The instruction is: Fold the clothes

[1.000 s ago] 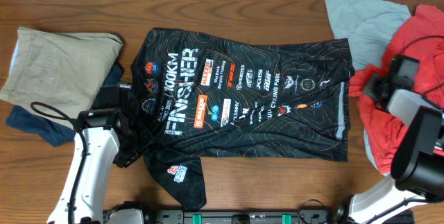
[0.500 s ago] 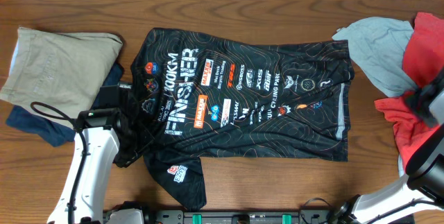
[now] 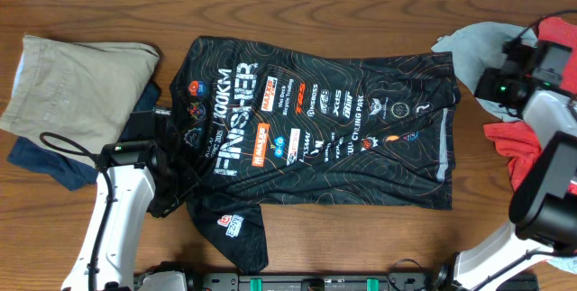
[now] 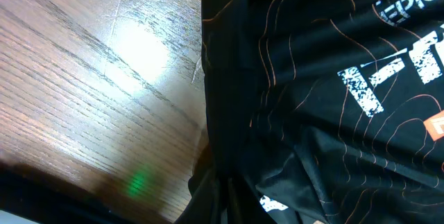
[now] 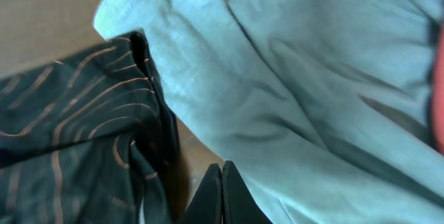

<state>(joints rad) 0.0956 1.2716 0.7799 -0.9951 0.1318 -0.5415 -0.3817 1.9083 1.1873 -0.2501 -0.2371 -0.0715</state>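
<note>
The clothes, a black jersey point(image 3: 343, 147) with orange contour lines and white logos, lie spread flat in the middle of the table. My left gripper point(image 3: 167, 194) sits at its near left edge. In the left wrist view its jaws point(image 4: 223, 207) are shut with the jersey's point(image 4: 312, 113) black cloth bunched around them. My right gripper point(image 3: 491, 88) hovers beside the jersey's far right corner. In the right wrist view it point(image 5: 222, 182) is shut on nothing, over the wood between the jersey's hem point(image 5: 69, 134) and a light blue garment point(image 5: 312, 78).
A beige garment point(image 3: 72, 84) lies on a navy one point(image 3: 45, 160) at the left. The light blue garment point(image 3: 469, 43) and a red one point(image 3: 518, 142) are heaped at the right edge, partly under my right arm.
My right arm swung out to the right and came back near the jersey's far right corner. The light blue and red garments shifted. The left arm and the jersey stayed still.
</note>
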